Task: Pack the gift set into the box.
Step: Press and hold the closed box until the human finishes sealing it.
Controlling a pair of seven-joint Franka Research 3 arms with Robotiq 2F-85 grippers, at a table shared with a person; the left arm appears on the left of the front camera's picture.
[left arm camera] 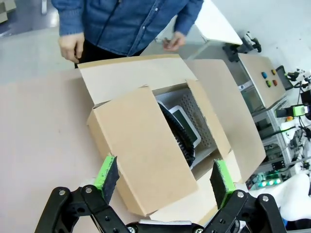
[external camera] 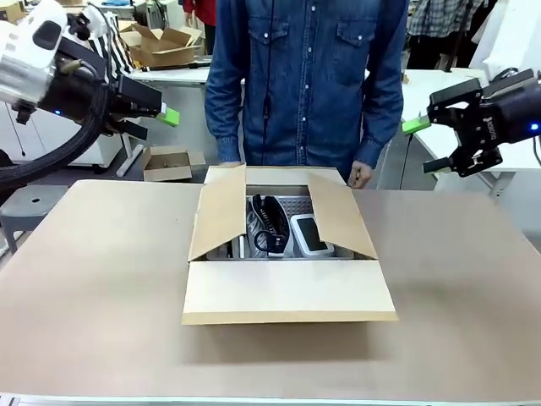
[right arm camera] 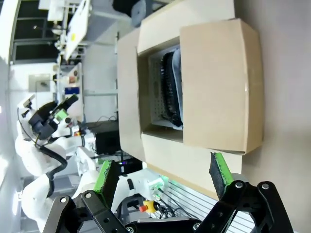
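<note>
From the front, the gift set point(external camera: 283, 227) sits inside the box point(external camera: 287, 292) at mid-table, the box's long axis running side to side. The left gripper point(external camera: 156, 118) and right gripper point(external camera: 425, 145) are both spread, empty and raised about equally far off on either side. The left wrist view looks down on that side's half-raised flap with the basket beyond it, and the right wrist view faces the opposite flap likewise, so each arm looks nearest its own side flap.

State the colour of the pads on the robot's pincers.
Bright green; the pads show best in the left wrist view.
</note>
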